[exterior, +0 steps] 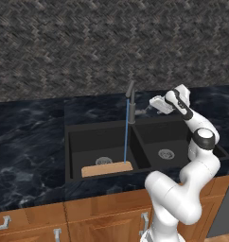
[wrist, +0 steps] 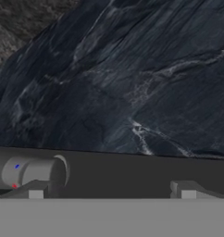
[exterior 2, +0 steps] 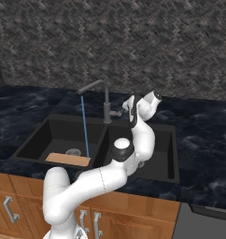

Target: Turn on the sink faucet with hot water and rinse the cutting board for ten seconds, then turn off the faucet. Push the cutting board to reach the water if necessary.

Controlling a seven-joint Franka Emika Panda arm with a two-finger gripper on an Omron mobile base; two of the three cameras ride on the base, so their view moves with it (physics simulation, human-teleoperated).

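The sink faucet (exterior: 131, 105) stands on the divider at the back of the black sink (exterior: 74, 142), its spout over the left basin. A thin blue stream of water (exterior: 126, 132) falls from the spout onto the right end of the tan cutting board (exterior: 107, 168), which lies flat at the front of that basin. My gripper (exterior: 153, 105) hovers just right of the faucet post, open, next to the side lever (exterior: 142, 111). In the hand view the lever's grey barrel (wrist: 37, 171), marked with a blue and a red dot, sits by my left fingertip (wrist: 36, 192); nothing is between the fingers.
Dark marble counter (exterior: 26, 142) surrounds the sink, with a stone-patterned wall behind. The right basin (exterior: 166, 142) holds only its silver drain (exterior: 166, 153). Wooden cabinet fronts (exterior: 102, 222) run below the counter edge. My arm reaches over the right basin.
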